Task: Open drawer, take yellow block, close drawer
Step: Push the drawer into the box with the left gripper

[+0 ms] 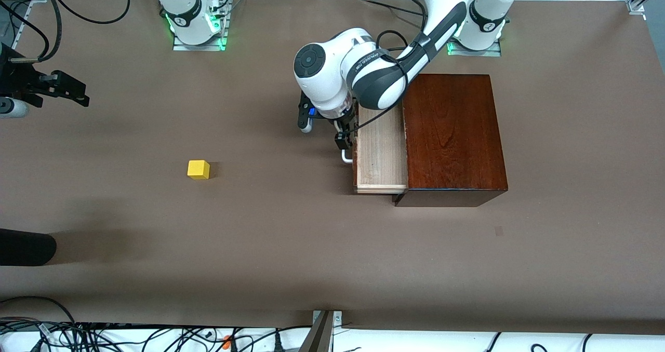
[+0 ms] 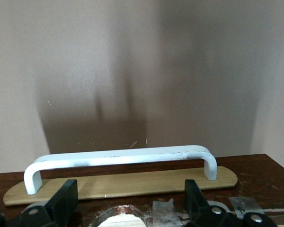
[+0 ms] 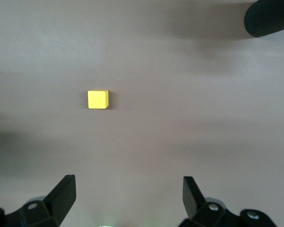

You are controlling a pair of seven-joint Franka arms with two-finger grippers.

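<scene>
The drawer [image 1: 382, 152] of pale wood stands partly pulled out of the mahogany box [image 1: 452, 134], toward the right arm's end of the table. What shows of its tray holds nothing. Its white bar handle [image 1: 346, 157] [image 2: 118, 158] is on the dark front. My left gripper [image 1: 342, 134] [image 2: 130, 198] is at that front, open, its fingers [image 2: 64, 201] wide apart and not on the handle. The yellow block [image 1: 198, 169] [image 3: 98, 99] lies on the bare table, well away from the drawer. My right gripper [image 1: 78, 95] [image 3: 129, 194] waits open above the table's end, holding nothing.
A dark rounded object [image 1: 26, 248] [image 3: 270, 19] juts over the table at the right arm's end, nearer the front camera than the block. Cables [image 1: 104, 334] run along the table's near edge. Brown tabletop [image 1: 291, 238] spreads between block and drawer.
</scene>
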